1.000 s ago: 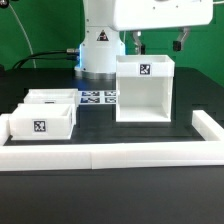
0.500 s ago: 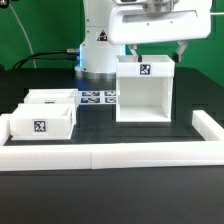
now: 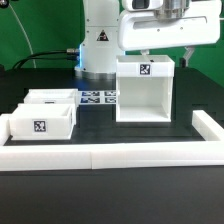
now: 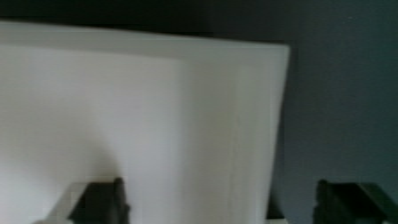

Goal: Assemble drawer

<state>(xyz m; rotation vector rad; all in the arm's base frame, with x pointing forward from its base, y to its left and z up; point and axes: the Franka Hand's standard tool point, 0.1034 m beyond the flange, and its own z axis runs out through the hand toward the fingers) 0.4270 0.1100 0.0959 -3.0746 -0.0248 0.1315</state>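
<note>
plainly white, the open-fronted box case (image 3: 146,92) bears a square tag (image 3: 145,68).

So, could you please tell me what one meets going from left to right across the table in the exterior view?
Front tray → marker board → box case. The rear tray is partly hidden by the front one, so it is left out.

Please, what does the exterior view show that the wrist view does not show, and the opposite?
Only the exterior view shows the two trays, the marker board, the rail and the arm base. Only the wrist view shows, close up, the case's side wall lying between the two dark fingers. Both show the case and the open pincer over it.
</note>
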